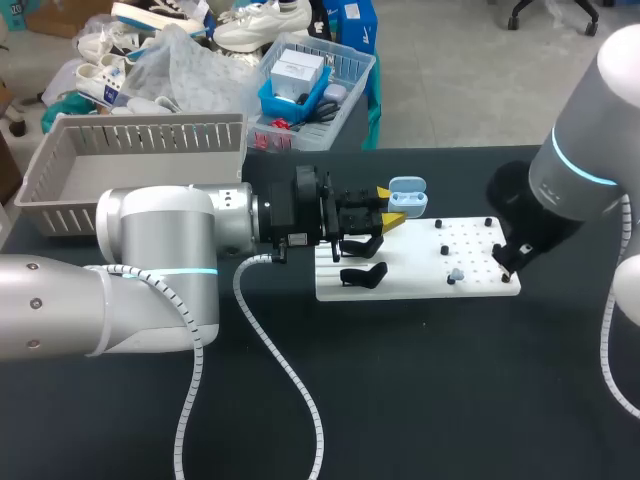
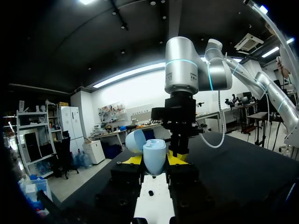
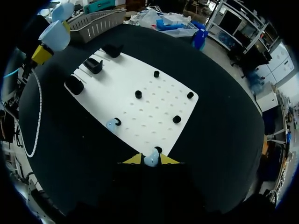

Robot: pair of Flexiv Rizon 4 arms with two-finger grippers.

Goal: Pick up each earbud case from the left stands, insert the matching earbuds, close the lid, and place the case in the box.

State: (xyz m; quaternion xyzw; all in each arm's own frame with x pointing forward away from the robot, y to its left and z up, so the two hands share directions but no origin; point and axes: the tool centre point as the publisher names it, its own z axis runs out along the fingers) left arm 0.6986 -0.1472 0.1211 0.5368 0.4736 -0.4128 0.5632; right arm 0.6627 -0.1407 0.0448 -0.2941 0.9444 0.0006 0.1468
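Observation:
My left gripper (image 1: 390,205) is shut on a light blue earbud case (image 1: 408,196), holding it above the white board (image 1: 420,285). In the left wrist view the case (image 2: 154,156) stands upright between the yellow tips with its lid (image 2: 135,141) open. My right gripper (image 3: 150,160) is shut on a small light blue earbud (image 3: 150,161) at the board's right edge. A second earbud (image 3: 112,123) rests on the board beside a black peg. Three black stands (image 3: 93,65) on the board's left part are empty.
A grey slatted basket (image 1: 130,160) sits at the table's far left. Several short black pegs (image 3: 138,94) stick up from the board's perforated half. My left arm's white cable (image 1: 290,380) loops over the dark tabletop in front.

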